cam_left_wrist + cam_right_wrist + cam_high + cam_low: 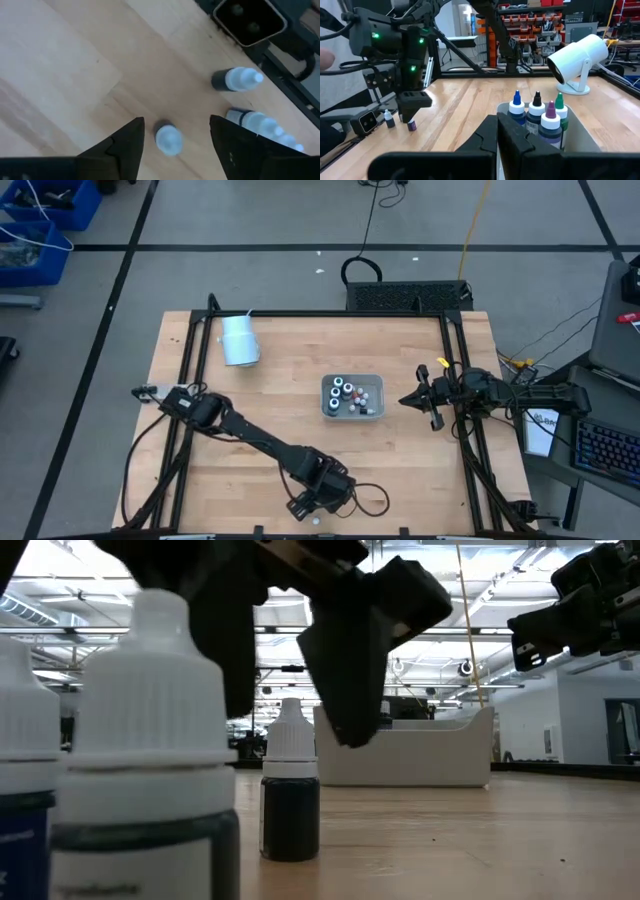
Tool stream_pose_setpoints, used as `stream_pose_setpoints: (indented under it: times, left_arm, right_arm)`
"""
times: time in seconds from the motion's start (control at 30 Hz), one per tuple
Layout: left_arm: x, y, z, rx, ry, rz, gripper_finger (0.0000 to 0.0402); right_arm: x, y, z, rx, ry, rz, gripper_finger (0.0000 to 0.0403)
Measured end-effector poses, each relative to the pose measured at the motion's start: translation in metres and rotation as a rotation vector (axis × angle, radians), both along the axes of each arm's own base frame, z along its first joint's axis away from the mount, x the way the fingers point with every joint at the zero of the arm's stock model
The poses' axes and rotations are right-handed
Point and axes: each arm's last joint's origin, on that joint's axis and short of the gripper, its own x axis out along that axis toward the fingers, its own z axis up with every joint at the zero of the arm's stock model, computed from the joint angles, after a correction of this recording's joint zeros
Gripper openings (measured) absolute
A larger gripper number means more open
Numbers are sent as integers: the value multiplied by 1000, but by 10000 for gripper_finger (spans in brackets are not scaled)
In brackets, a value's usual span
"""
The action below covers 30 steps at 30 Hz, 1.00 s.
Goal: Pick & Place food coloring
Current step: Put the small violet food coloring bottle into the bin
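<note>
Several tiny dark food coloring bottles stand upright in the clear tray (352, 396) at the table's middle; in the right wrist view their caps (540, 117) look coloured. Three more white-capped ones stand on their bases near the near edge. My left gripper (176, 127) points down over one of these, open. Its fingers stand on either side of the bottle (168, 139), whose cap shows between them in the low view (290, 730), and touch nothing. My right gripper (497, 140) is shut and hovers level just right of the tray (412, 400).
Two other bottles (237, 80) (252, 120) stand close beside the straddled one, near the low camera's box (250, 20) and the table's near edge. A pale blue-white cylinder (240, 340) lies toward the far left. A black frame (455, 370) borders the table.
</note>
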Motion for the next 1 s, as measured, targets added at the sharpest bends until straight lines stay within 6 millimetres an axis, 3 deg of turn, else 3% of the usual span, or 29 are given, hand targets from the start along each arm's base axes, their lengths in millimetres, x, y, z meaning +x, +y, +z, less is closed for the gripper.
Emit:
stream_pose_setpoints:
  times: [0.5, 1.0]
  left_arm:
    - [0, 11, -15, -22, 63, 65, 188]
    - [0, 11, -15, -17, 56, 65, 182]
  right_arm:
    - [0, 0, 0, 8, 6, 0, 0]
    - [0, 0, 0, 9, 6, 0, 0]
